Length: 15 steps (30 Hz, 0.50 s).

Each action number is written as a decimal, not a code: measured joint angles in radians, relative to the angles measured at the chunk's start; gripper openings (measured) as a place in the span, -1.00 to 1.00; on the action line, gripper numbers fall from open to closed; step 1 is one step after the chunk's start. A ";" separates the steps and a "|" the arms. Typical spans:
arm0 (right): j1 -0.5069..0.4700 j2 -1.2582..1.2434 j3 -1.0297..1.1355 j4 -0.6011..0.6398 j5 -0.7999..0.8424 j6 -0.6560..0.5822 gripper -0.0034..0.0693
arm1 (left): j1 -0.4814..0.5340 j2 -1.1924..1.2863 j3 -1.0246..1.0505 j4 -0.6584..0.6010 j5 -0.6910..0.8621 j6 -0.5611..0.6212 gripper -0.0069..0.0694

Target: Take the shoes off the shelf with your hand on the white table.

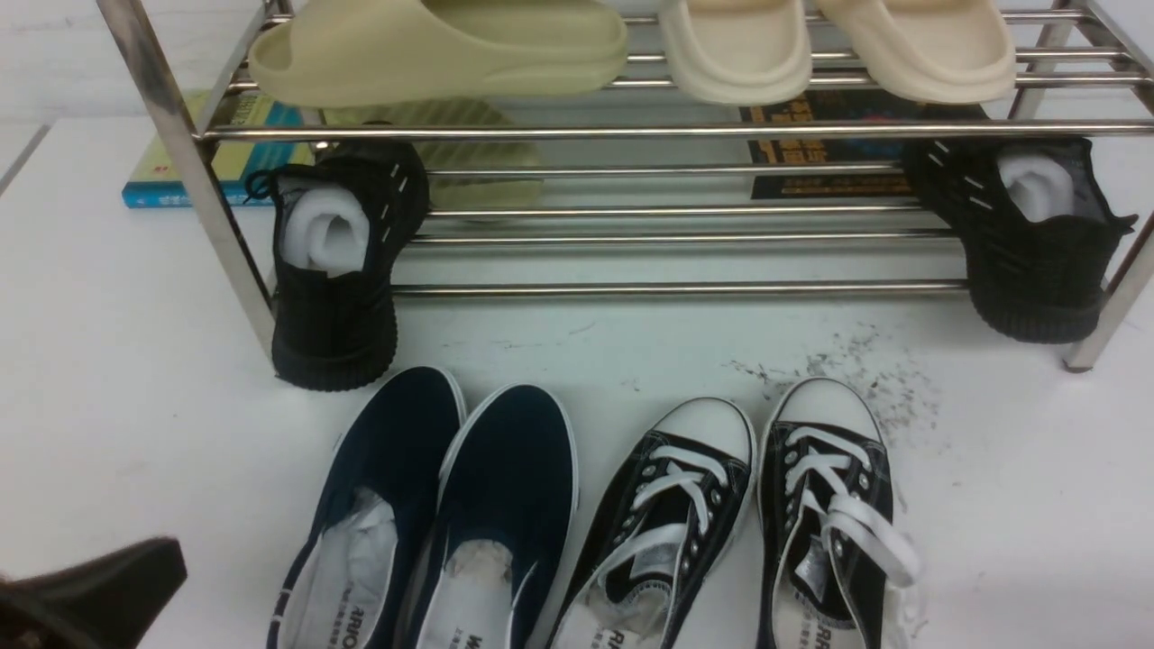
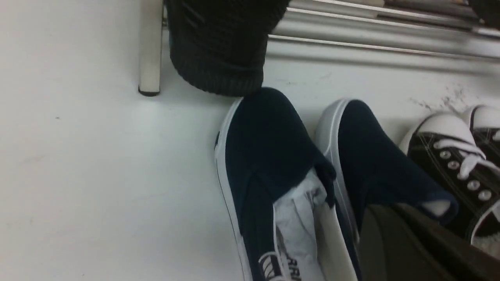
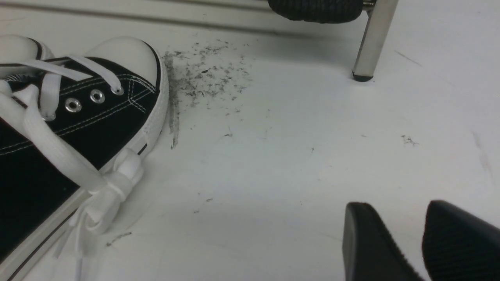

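1. The shoes (image 1: 433, 514) are off the shelf (image 1: 631, 132) and lie side by side on the white table (image 1: 108, 379), toes toward the shelf's lower rails and heels at the table's near edge; the left one's toe is just beside the black knit sneaker (image 1: 338, 270) that hangs off the lower tier.
2. My left gripper (image 1: 99, 586) is closed on nothing and sits raised above the table by the near edge, left of the pair and apart from it in the front view; I judge the set-down done, so the step in hand is getting clear.
3. I lift straight up before any sideways move; in the left wrist view the finger overlaps the heel of the inner navy shoe, so a sideways sweep could drag it.
4. I keep away from the shelf's leg and that knit sneaker; a nudge could tip it onto the pair.
5. My right gripper (image 3: 424, 249) has its jaws slightly apart and empty, over bare table right of the lace-up sneakers (image 1: 748, 523); I leave it parked.
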 joint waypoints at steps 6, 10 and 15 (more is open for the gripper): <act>0.000 0.000 0.000 0.000 0.000 0.000 -0.25 | 0.102 -0.156 0.114 -0.194 -0.025 0.344 -0.73; 0.000 0.000 0.000 0.000 0.000 0.000 -0.25 | 0.259 -0.241 0.175 -0.297 -0.056 0.545 -0.73; 0.000 0.000 0.000 0.000 0.000 0.000 -0.25 | 0.457 -0.291 0.232 -0.319 -0.072 0.602 -0.72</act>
